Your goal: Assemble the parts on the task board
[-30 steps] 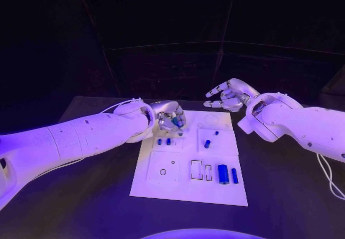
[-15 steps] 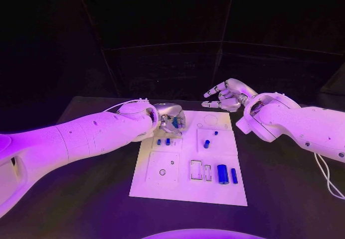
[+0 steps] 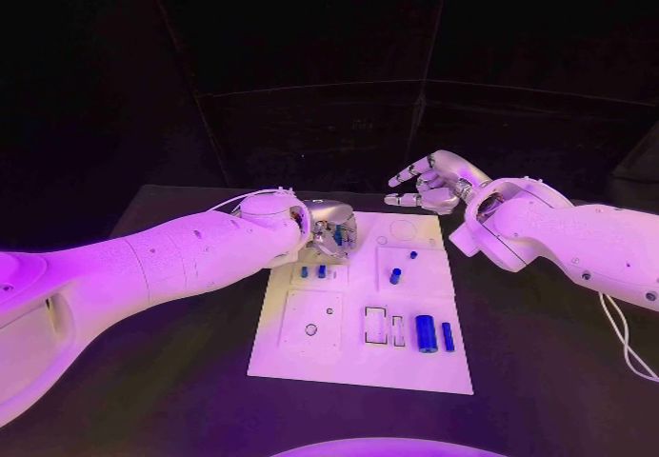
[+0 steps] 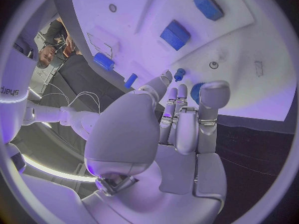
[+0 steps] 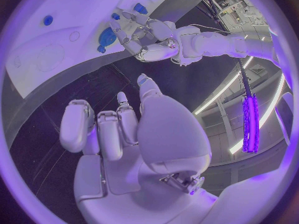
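- The task board (image 3: pixel 360 367), a white plate, is seen lying flat on the black table (image 3: pixel 165 400).
- In the board's near half, two rectangular cut-outs (image 3: pixel 375 325) are seen side by side, and just to their right a thick blue cylinder (image 3: pixel 426 333) and a thinner blue rod (image 3: pixel 448 335) are laid flat, close together but apart.
- Farther back, near the board's middle, two small blue parts (image 3: pixel 313 271) are found side by side towards its left edge, and a blue peg (image 3: pixel 395 276) is seen to their right, with a smaller blue piece (image 3: pixel 412 254) just beyond it.
- The left hand (image 3: pixel 329 231) is held over the board's far left corner, fingers curled downward. A small blue part (image 4: pixel 196 91) is seen pressed between its fingertips (image 4: pixel 214 92) in the left wrist view, so it is taken to be pinched there; a thinner blue pin (image 4: pixel 179 74) is seen just past the fingers, whether touched cannot be told.
- The right hand (image 3: pixel 432 183) is held in the air beyond the board's far right corner, well apart from the left hand. Its fingers are spread and partly bent, and nothing is held in it.
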Controlling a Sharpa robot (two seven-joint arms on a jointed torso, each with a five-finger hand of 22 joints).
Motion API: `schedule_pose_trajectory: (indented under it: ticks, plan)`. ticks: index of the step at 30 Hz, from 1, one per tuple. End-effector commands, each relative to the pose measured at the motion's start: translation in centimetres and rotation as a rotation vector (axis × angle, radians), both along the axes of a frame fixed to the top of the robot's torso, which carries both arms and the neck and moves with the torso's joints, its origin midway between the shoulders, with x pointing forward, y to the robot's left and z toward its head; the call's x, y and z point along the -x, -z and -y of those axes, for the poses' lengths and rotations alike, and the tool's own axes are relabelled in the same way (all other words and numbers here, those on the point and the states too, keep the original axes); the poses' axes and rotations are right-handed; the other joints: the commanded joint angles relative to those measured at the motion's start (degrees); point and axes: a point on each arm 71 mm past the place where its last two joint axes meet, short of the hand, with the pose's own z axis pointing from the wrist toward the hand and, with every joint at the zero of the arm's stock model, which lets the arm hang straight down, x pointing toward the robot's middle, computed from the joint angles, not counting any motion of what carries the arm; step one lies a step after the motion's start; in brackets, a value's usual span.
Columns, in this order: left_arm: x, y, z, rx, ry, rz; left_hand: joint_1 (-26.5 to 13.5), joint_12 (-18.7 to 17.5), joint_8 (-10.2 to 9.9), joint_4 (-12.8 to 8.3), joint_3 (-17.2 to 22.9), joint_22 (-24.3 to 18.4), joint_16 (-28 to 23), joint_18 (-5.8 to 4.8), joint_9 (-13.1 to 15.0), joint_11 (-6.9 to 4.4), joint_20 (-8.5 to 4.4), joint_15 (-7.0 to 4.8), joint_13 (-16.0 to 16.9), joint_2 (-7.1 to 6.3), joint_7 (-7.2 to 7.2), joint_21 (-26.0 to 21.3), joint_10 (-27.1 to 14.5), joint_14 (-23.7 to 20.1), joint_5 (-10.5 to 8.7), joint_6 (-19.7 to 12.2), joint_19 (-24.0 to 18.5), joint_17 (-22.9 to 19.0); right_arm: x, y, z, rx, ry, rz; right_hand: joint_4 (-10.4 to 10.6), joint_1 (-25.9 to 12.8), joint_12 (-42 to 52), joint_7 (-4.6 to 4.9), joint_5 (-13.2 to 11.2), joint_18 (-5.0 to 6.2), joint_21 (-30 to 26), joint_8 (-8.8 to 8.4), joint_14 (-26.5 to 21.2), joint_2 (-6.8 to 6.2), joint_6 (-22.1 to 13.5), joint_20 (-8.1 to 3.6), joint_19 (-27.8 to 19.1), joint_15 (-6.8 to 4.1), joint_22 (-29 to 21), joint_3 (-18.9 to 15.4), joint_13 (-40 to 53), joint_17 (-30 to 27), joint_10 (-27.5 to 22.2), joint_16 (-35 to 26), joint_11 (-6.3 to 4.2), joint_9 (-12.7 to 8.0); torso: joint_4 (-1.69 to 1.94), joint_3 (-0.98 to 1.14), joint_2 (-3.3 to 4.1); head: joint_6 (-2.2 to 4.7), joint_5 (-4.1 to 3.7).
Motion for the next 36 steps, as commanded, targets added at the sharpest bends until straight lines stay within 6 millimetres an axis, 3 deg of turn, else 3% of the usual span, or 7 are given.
schedule_pose_trajectory:
  ticks: [1, 36]
  plan:
    - [-0.1, 0.3, 0.0, -0.043, -0.002, -0.013, 0.06, -0.36, -0.38, -0.01, 0.53, 0.08, -0.29, -1.10, -0.13, 0.04, -0.10, -0.23, -0.15, 0.62, 0.08, 0.34, 0.45, 1.75, -0.10, 0.52, 0.44, -0.09, 0.0, -0.2, -0.2, -0.003, -0.006, 0.005, -0.22, 0.22, -0.11, 0.00, 0.33, 0.32, -0.30, 0.21, 3.86, 0.53, 0.17, 0.04, -0.40, -0.42, -0.05, -0.16, 2.22, 4.50, -0.40, -0.24, 0.04, -0.10, 0.01, -0.03, 0.00, -0.10, 0.04]
    - [-0.3, 1.3, 0.7, -0.112, -0.004, -0.046, -0.37, -1.32, -1.18, -1.11, 3.15, 3.19, -0.37, -1.70, -1.38, -0.20, -0.28, -0.41, -1.51, 1.15, 0.14, 3.35, 3.53, 1.84, -0.13, 2.51, 1.25, -0.85, 0.0, -0.2, -0.4, -0.004, -0.012, 0.005, -0.23, 0.18, -0.04, 0.00, 0.38, 0.33, -0.32, 0.23, 3.88, 0.53, 0.19, 0.04, -0.40, -0.42, -0.07, -0.22, 2.29, 4.55, -0.36, -0.23, 0.04, -0.10, 0.07, 0.00, -0.09, -0.33, -0.02]
